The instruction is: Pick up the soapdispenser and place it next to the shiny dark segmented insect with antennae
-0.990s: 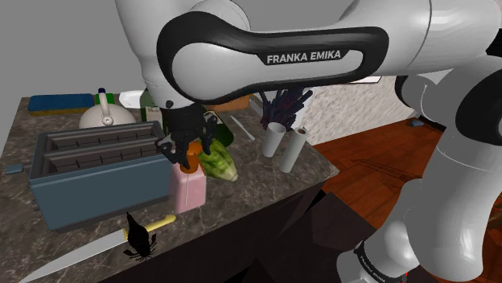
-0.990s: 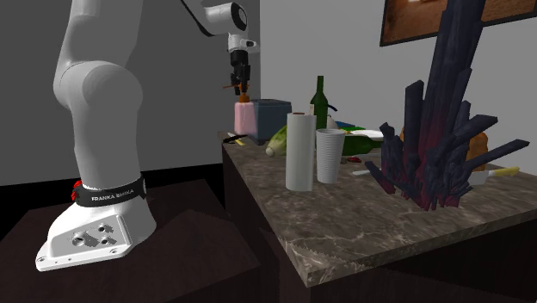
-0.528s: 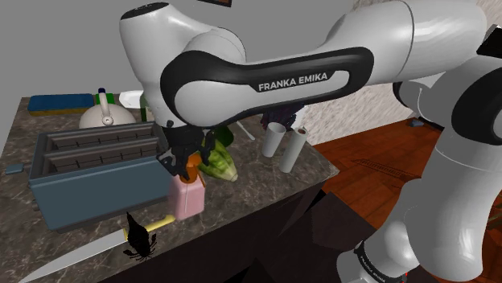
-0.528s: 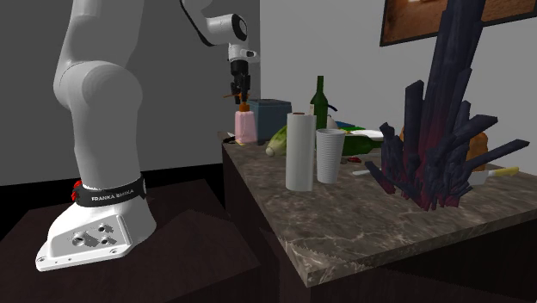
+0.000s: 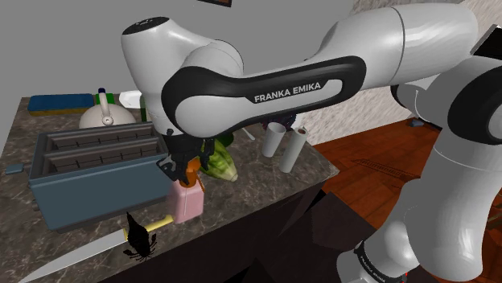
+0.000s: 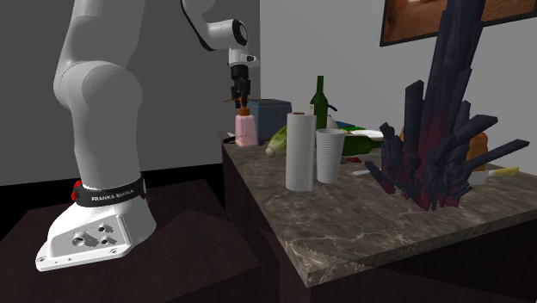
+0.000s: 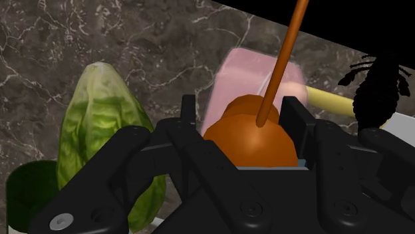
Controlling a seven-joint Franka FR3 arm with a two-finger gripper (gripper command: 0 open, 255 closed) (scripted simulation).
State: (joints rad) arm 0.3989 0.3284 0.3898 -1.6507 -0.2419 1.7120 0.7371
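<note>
My gripper (image 5: 187,166) clasped orange pump cap (image 7: 249,141) of pink soap dispenser (image 5: 187,203), upright near counter (image 5: 265,189) front edge beside toaster (image 5: 88,173); high grip, I judged, left base free for setdown by black insect (image 5: 140,239) nearby.

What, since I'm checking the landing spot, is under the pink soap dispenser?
Marbled countertop shows around the pink soap dispenser, which the gripper clasps by its orange pump. The patch beneath its base is covered by the bottle itself.

My claw (image 7: 241,119) is all black. The soap dispenser (image 5: 187,203) is pale pink with an orange pump; the insect (image 5: 138,239) glossy black; the lettuce (image 7: 100,113) green; the bench (image 5: 265,181) dark brown with white veining.
</note>
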